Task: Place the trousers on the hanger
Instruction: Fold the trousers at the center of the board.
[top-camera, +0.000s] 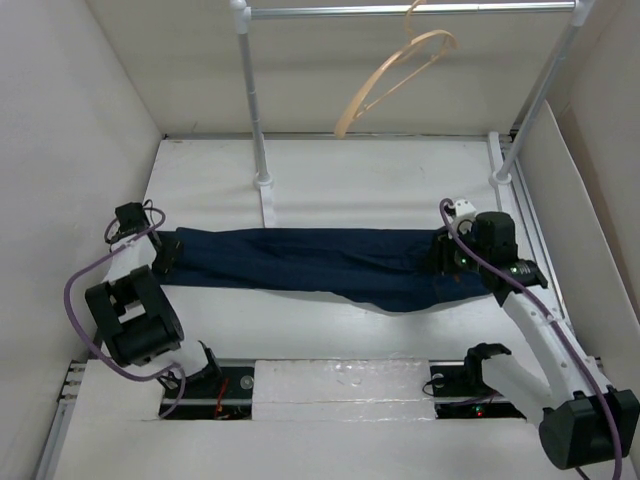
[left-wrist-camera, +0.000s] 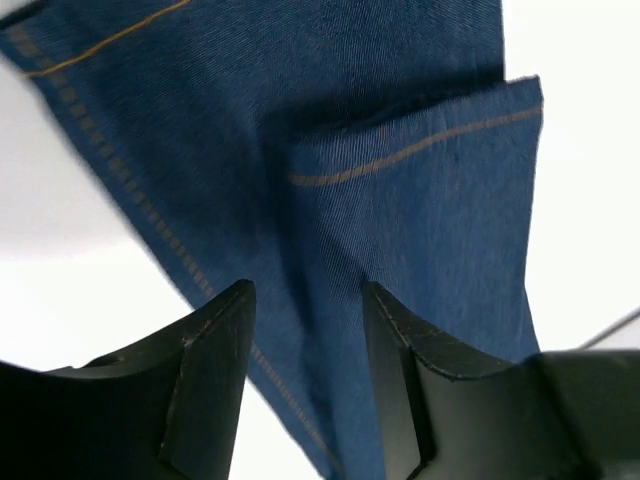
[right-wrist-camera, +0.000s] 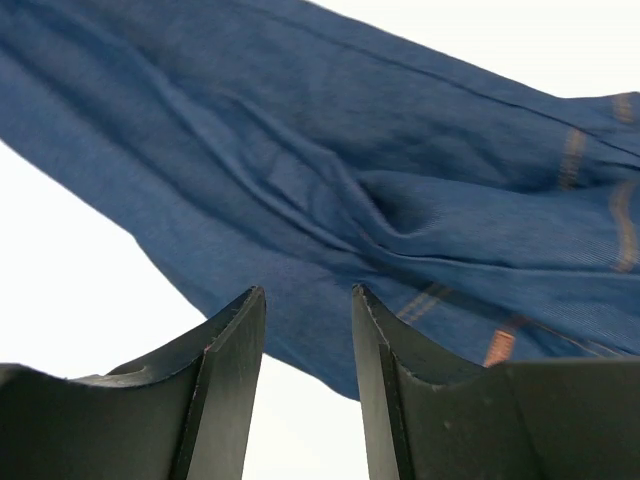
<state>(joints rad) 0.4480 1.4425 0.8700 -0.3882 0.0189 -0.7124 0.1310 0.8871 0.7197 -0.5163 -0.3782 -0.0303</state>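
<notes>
The left hand (left-wrist-camera: 305, 290) and right hand (right-wrist-camera: 308, 292) stood part-open and empty over the trousers (top-camera: 310, 262), which spanned the desk (top-camera: 350, 180) from left edge to right; the limp, weighty denim probably needed pinching at both ends.

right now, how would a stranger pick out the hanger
At the far end of the table a silver rail runs across. The hanger dangles from it, tilted. It is the only thin, curved, peach-beige thing; the trousers on the table are dark blue cloth.
</notes>
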